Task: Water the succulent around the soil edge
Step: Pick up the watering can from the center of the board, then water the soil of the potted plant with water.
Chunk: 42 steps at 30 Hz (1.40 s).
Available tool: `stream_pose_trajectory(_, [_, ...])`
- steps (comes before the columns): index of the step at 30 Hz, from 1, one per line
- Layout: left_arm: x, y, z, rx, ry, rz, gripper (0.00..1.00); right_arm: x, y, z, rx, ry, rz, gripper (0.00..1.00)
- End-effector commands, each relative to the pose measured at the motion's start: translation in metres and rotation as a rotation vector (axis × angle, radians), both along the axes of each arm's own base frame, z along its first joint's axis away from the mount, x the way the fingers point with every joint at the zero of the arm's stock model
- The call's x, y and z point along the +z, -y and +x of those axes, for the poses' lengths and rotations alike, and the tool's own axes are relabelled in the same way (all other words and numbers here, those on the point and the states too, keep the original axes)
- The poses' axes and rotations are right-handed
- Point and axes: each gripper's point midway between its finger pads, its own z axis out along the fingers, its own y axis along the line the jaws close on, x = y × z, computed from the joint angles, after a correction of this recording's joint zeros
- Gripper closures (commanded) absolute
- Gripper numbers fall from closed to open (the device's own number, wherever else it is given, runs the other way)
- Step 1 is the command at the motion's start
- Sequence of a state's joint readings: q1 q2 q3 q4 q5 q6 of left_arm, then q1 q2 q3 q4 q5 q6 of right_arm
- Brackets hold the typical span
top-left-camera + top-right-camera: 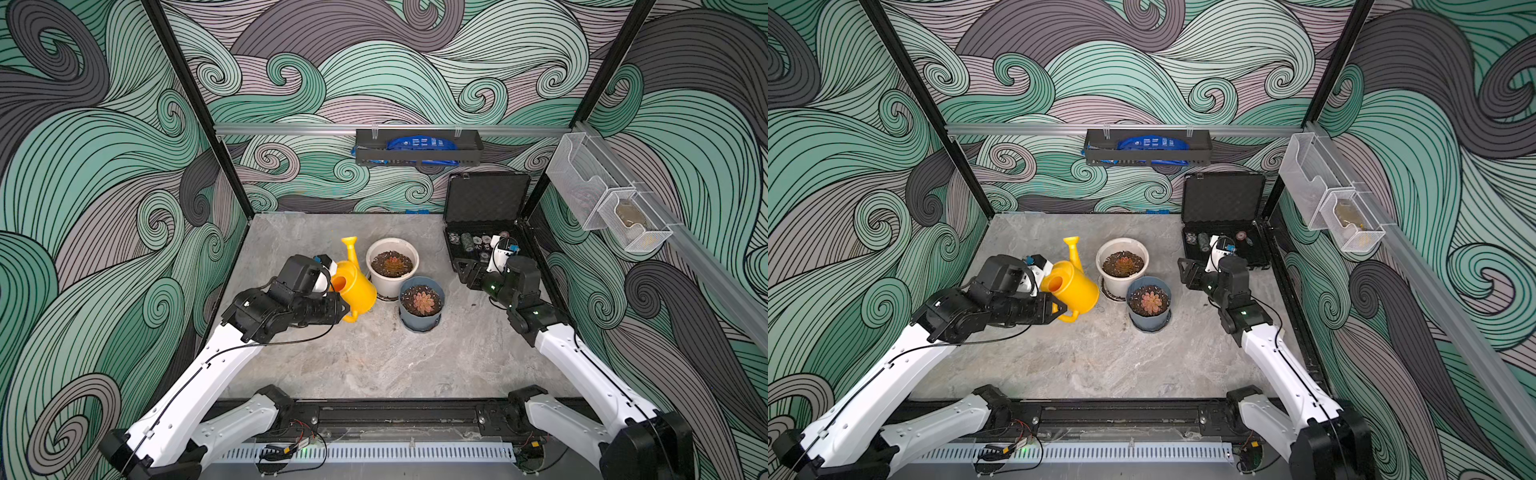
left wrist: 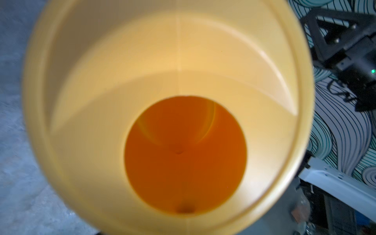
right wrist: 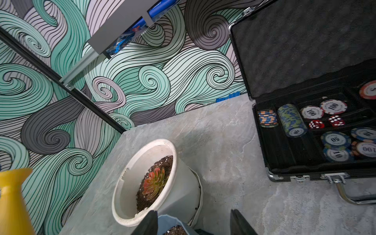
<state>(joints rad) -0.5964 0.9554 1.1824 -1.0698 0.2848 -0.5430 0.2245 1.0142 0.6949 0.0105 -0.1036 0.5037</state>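
succulent: the pale pink rosette [image 1: 422, 302] [image 1: 1150, 302] sits just right of centre in both top views, upright in its pot, leaves spreading evenly all round, so no long axis shows.
soil edge: a ring of dark speckled soil [image 1: 409, 294] lies open around the rosette, inside the blue-grey pot [image 1: 420, 322] [image 1: 1148, 322]; in the right wrist view only a scrap of that pot [image 3: 173, 222] shows at the bottom edge.
white pot: taller, with a darker red-green rosette [image 1: 392, 264] [image 3: 154, 181], it [image 1: 386, 282] stands just up-left of the blue-grey pot, the two near touching.
watering can: yellow [image 1: 353, 291] [image 1: 1077, 291], left of both pots, close beside the white one; body tipped with its open mouth facing upper left, spout [image 1: 350, 249] rising toward the top of the frame. The left wrist view looks straight down its mouth [image 2: 183, 122].
left pincer: at the can's handle [image 1: 338, 309], lower left of the can; clenched, though the contact itself is hidden by the arm.
right pincer: [image 1: 463, 270] [image 3: 193, 222] hangs right of the pots, jaws apart with nothing between them.
poker case: open black case [image 1: 484, 216] [image 3: 305, 81] with chips, upper right corner of the counter.
open room: bare grey counter [image 1: 374, 365] spreads below the pots toward the frame's bottom, and a bare strip lies between the blue-grey pot and the right pincer.
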Motion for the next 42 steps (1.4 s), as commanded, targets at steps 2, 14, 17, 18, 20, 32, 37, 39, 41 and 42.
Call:
stream_pose_trajectory(2, [0.025,0.004,-0.047,-0.049,-0.133,-0.126,1.0,-0.005,0.01,0.0,-0.051,-0.014,-0.009,0.39])
stream_pose_trajectory(14, [0.067,0.064,-0.025,-0.118,-0.269,-0.317,1.0,-0.012,0.02,0.002,-0.107,-0.031,-0.034,0.39])
stream_pose_trajectory(17, [0.07,0.075,-0.008,-0.093,-0.276,-0.32,1.0,-0.014,0.021,0.002,-0.109,-0.036,-0.035,0.39])
stream_pose_trajectory(18, [0.068,0.078,-0.002,-0.082,-0.286,-0.316,1.0,-0.013,0.02,0.002,-0.106,-0.034,-0.033,0.39])
stream_pose_trajectory(20, [0.062,0.081,0.006,-0.058,-0.315,-0.281,1.0,-0.014,0.02,0.002,-0.104,-0.038,-0.036,0.39])
stream_pose_trajectory(32, [0.03,0.077,0.049,-0.054,-0.328,0.027,1.0,-0.023,0.02,0.005,-0.106,-0.063,-0.049,0.39])
stream_pose_trajectory(37, [0.02,0.067,0.057,-0.09,-0.282,0.127,1.0,-0.03,0.019,0.007,-0.099,-0.089,-0.056,0.4])
stream_pose_trajectory(39, [0.02,0.067,0.06,-0.103,-0.269,0.141,1.0,-0.032,0.019,0.008,-0.1,-0.095,-0.058,0.4])
stream_pose_trajectory(41, [0.019,0.067,0.063,-0.107,-0.264,0.153,1.0,-0.033,0.019,0.008,-0.099,-0.096,-0.058,0.4])
stream_pose_trajectory(42, [0.018,0.068,0.064,-0.107,-0.265,0.157,1.0,-0.035,0.019,0.008,-0.098,-0.098,-0.057,0.4])
